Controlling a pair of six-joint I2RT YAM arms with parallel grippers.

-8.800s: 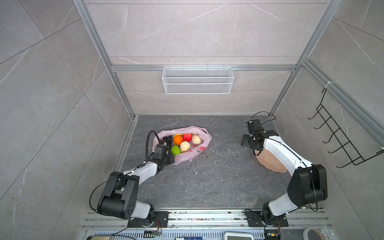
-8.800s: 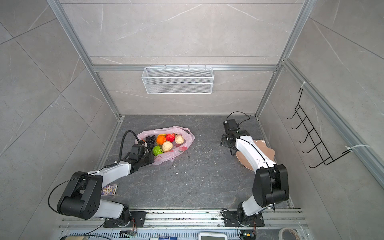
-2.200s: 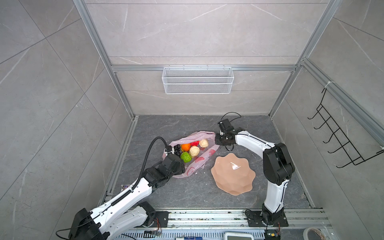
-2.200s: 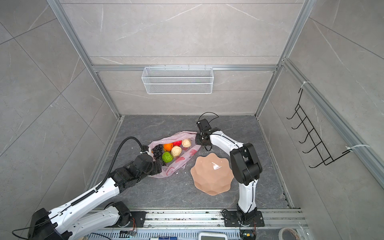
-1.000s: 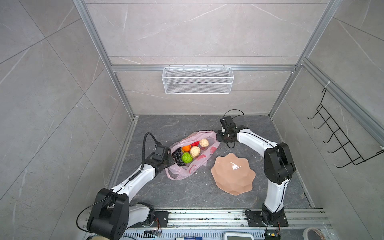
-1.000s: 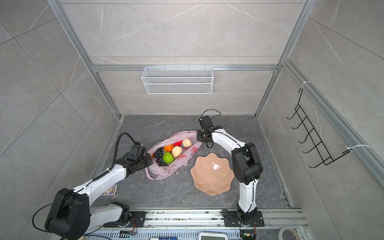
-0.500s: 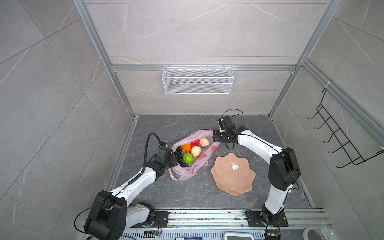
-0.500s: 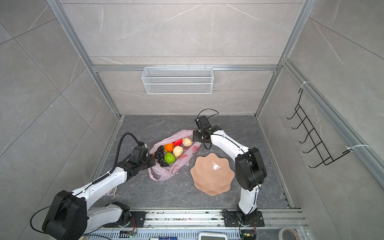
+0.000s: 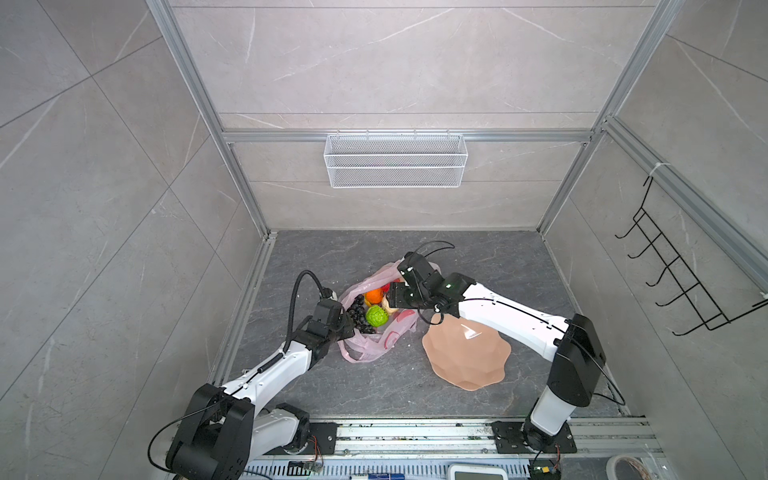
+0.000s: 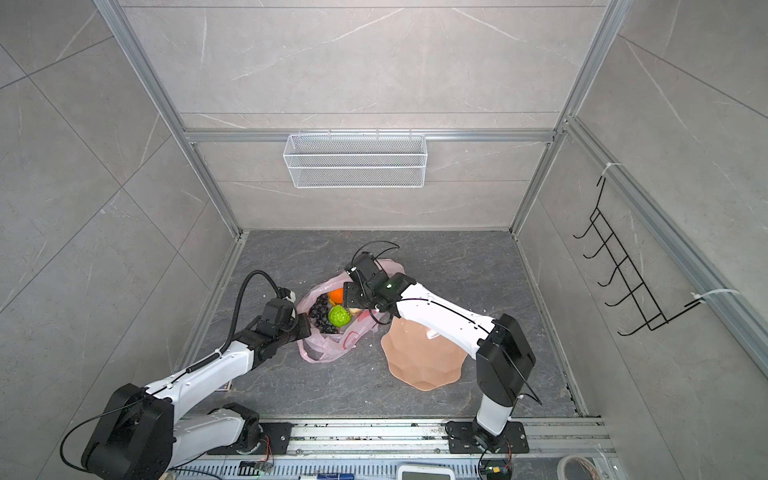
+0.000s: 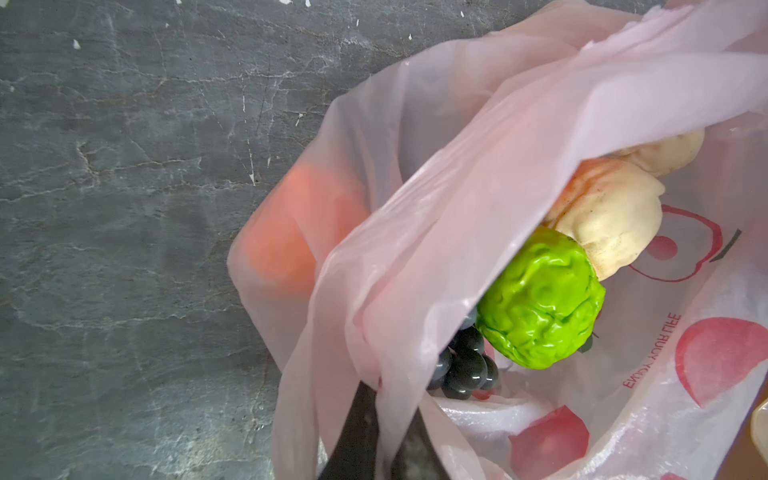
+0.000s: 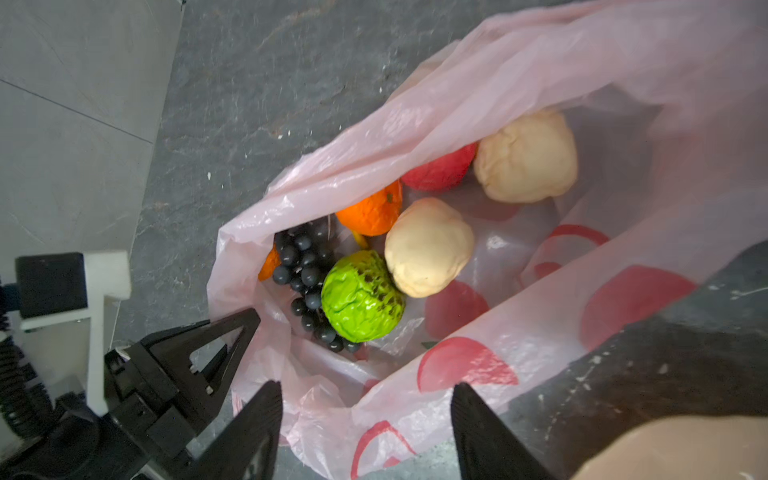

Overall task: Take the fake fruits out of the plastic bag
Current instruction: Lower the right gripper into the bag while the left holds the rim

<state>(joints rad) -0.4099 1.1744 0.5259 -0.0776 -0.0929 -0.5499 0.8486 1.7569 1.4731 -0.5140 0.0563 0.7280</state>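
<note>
1. Presently, at the right gripper point(image 12: 365, 390): spread wide, nothing between the fingers, poised just above the open mouth of the plastic bag point(image 12: 415, 137).
2. Straight ahead of its tips, inside the bag: green lumpy ball point(image 12: 359, 297) nearest, touching the grape bunch point(image 12: 305, 266) on one side and a beige lump point(image 12: 428, 247) on the other.
3. Farther in from the tips: orange point(image 12: 372, 212), red apple point(image 12: 440, 170), second beige lump point(image 12: 525, 156). All fake fruits in sight inside the bag, none out.
4. Across the mouth from it, at the left gripper point(image 11: 384, 432): clamped shut on a fold of the bag's rim, lifting the film and holding the mouth open.
5. Behind the right gripper, just beside the bag: peach plate point(image 9: 465, 357), bare, probably the landing spot.
6. Judged step: first pick, with the reach into the bag not yet made.
7. Called for next: lower between the rim folds, centre on the green ball or the near beige lump, and close without pinching film. Glossy round shells likely to slip, so squeeze across the middle.
</note>
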